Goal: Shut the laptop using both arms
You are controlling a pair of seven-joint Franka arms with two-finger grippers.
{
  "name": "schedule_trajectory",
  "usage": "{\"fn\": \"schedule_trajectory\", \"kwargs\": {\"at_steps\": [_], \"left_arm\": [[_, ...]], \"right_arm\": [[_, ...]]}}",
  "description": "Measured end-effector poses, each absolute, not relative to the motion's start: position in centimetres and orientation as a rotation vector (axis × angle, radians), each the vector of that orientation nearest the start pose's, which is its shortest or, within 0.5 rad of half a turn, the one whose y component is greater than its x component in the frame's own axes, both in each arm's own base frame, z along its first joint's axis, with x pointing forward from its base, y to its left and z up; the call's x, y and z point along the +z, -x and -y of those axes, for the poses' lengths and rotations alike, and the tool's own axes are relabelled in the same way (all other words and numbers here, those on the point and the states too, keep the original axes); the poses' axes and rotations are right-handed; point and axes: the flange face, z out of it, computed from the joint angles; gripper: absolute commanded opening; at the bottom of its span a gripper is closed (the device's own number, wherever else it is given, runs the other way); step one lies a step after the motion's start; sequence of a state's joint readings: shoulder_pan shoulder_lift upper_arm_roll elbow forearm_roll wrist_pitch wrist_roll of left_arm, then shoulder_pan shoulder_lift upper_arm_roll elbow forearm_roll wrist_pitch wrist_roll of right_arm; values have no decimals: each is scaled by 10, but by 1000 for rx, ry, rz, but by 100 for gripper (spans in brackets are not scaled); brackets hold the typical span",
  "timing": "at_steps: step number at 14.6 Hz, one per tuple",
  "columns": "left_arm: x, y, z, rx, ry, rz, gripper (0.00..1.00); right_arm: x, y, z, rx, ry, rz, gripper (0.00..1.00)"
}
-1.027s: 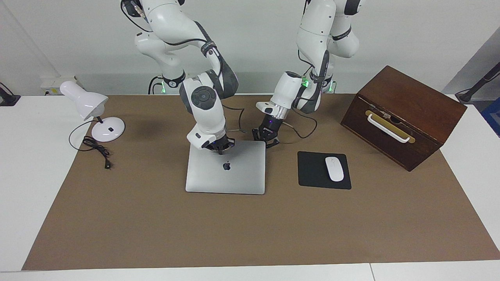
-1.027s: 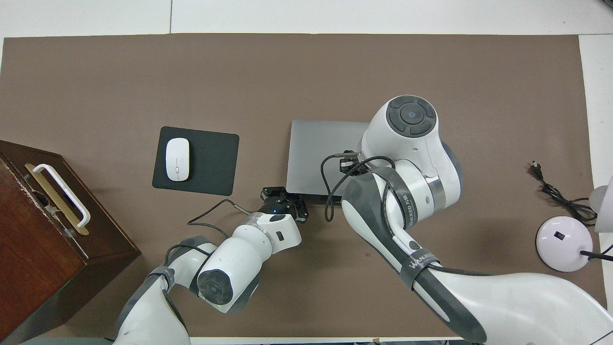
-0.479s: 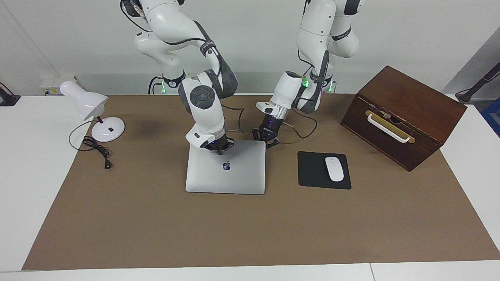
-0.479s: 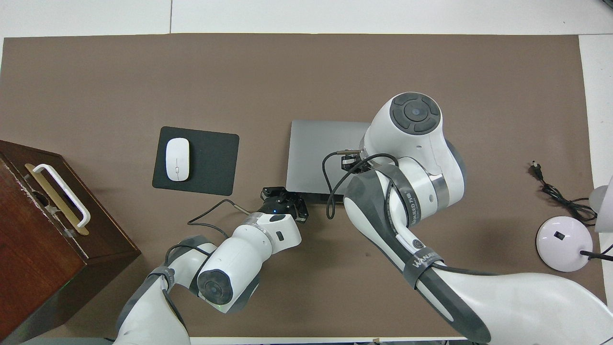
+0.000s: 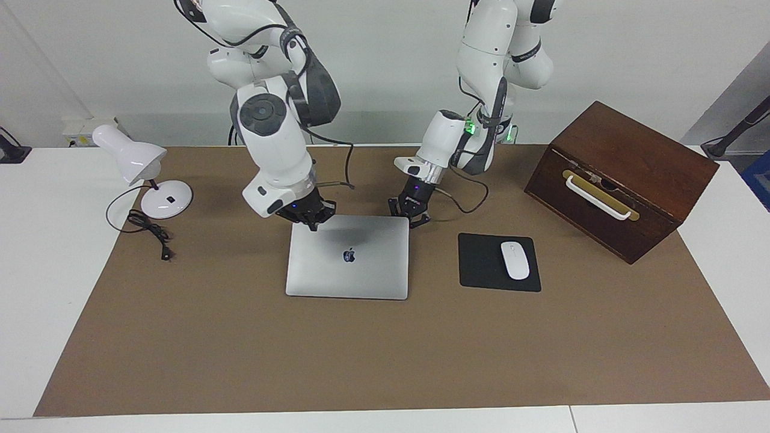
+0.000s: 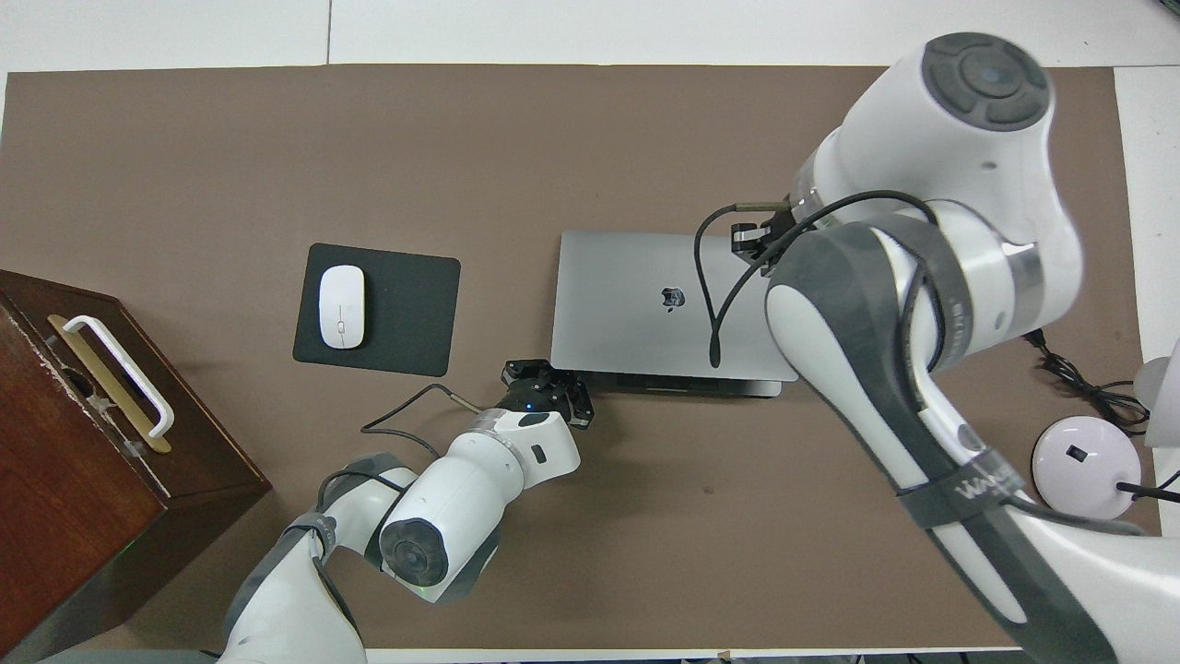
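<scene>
- Laptop (image 5: pixel 348 257): seen lid-down, flat on brown mat, mid-surface, beside mouse pad (image 5: pixel 498 263) toward right arm's end. Judged closed.
- Right gripper (image 5: pixel 312 220): fingertips pressed together, nothing held. Now raised off lid and shifted to lid's robot-side corner; a sec ago it was lower, just above lid near logo.
- Left gripper (image 5: pixel 411 211): fingertips together, empty, unchanged at lid's other robot-side corner.
- Assessment: press phase over; task approx. complete, retraction remaining.
</scene>
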State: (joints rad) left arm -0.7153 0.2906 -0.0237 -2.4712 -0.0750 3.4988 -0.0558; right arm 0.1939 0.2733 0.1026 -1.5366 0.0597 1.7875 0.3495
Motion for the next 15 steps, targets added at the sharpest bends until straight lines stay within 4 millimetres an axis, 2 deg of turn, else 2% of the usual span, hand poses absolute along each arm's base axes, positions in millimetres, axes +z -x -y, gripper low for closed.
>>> {"fn": "schedule_trajectory", "kwargs": {"at_steps": [3, 4, 6, 7, 11, 13, 15], "left_arm": [[266, -395, 347, -1142, 3111, -910, 0], [266, -395, 347, -1141, 3117, -899, 0], [266, -396, 346, -1140, 3126, -879, 0], [266, -397, 344, -1140, 3130, -866, 0], [268, -401, 340, -1115, 3151, -812, 0], [274, -402, 338, -1043, 3170, -786, 0], [288, -404, 336, -990, 3183, -768, 0]], "right_arm": [[529, -623, -159, -21, 3072, -20, 0], [538, -623, -150, -57, 3093, 35, 9], [560, -620, -130, -108, 3123, 140, 72], [570, -616, -118, -114, 3131, 173, 100], [607, -596, -58, -94, 3147, 192, 100], [616, -590, -32, -75, 3153, 173, 100], [616, -586, -6, -49, 3157, 144, 100]]}}
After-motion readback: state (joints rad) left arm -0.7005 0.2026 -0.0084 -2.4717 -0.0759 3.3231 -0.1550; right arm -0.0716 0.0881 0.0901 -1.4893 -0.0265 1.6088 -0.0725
